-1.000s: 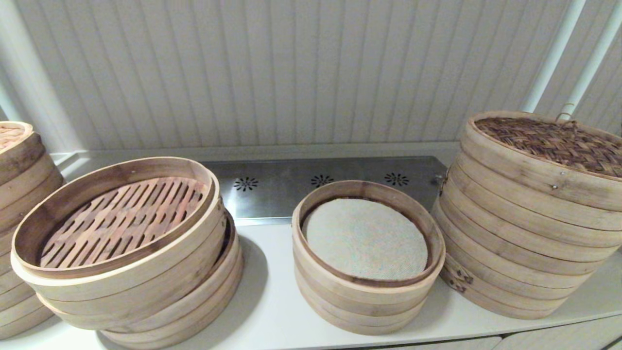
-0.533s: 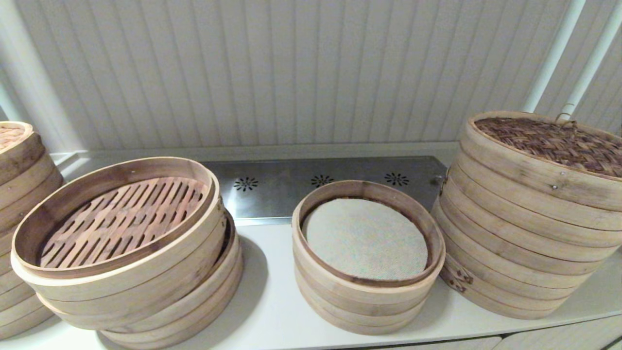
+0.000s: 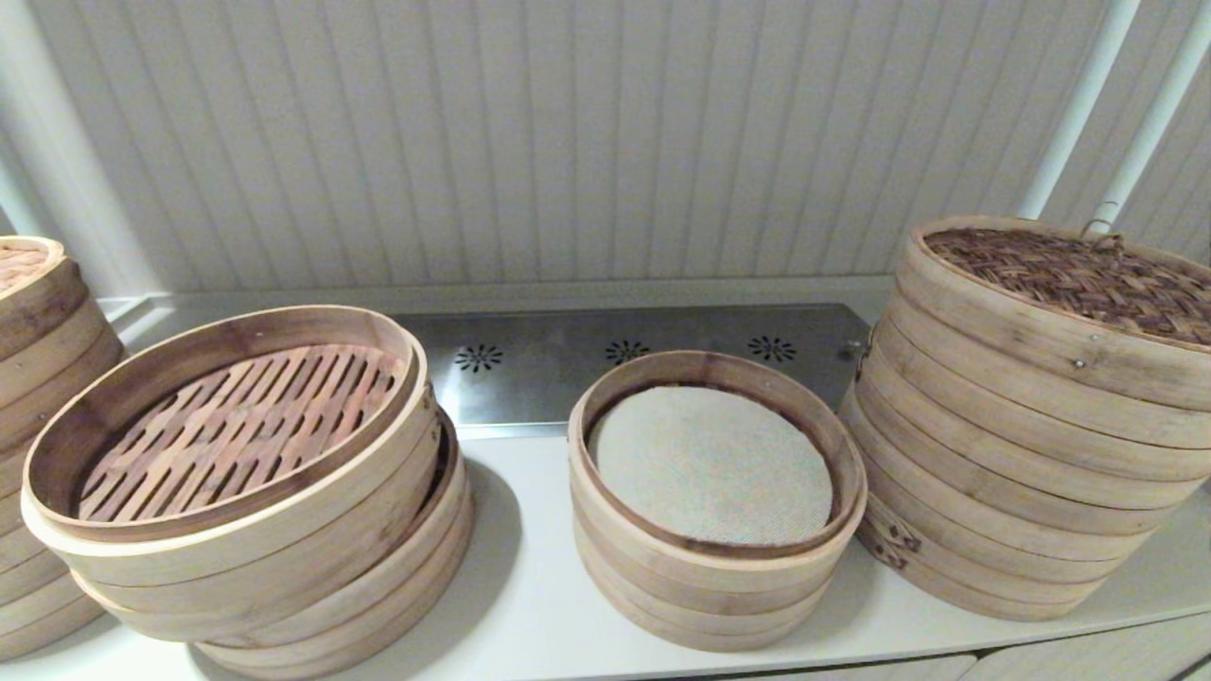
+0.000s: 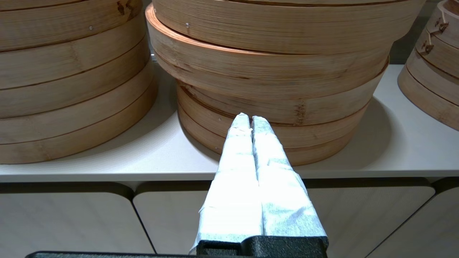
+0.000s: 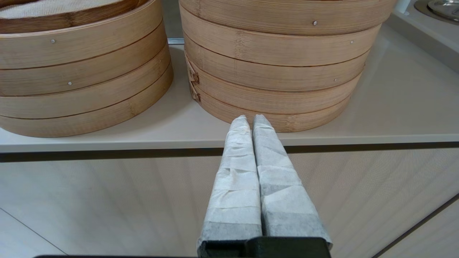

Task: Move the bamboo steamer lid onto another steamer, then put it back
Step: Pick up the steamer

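Only the head view shows the woven bamboo steamer lid (image 3: 1074, 276), seated atop the tall steamer stack (image 3: 1012, 473). Only the wrist views show the left gripper (image 4: 250, 120) and right gripper (image 5: 249, 120), each in front of the counter with wrapped fingers pressed together, holding nothing, stack sides beyond their tips.

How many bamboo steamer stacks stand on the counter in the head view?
4. One at the far left edge, cut off; one open with a slatted floor; one in the middle with a cloth liner; the tallest on the right, under the woven lid. More may lie outside the view.
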